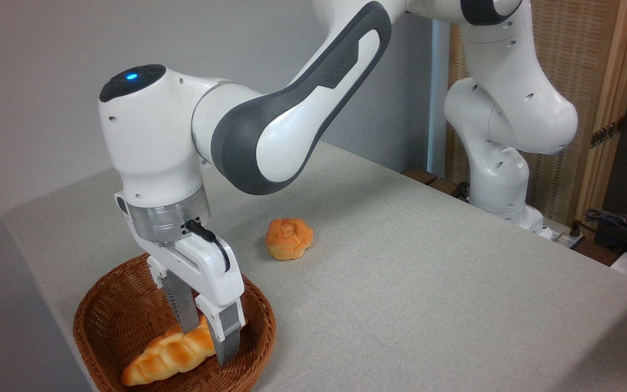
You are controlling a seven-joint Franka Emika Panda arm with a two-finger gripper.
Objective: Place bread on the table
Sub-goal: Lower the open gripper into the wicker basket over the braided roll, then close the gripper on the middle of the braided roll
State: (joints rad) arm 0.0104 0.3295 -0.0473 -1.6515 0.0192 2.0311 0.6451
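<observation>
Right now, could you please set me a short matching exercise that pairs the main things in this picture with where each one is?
Things:
1. braided loaf
2. round bun
3. wicker basket
4. gripper

Places:
A. on the cloth of the table, out in the open, apart from the basket
B. at the near left corner of the table
C. lying inside the basket, one end between the fingers
D. reaching down into the basket, one finger either side of the loaf's end

Pairs: 1-C, 2-A, 3-B, 4-D
</observation>
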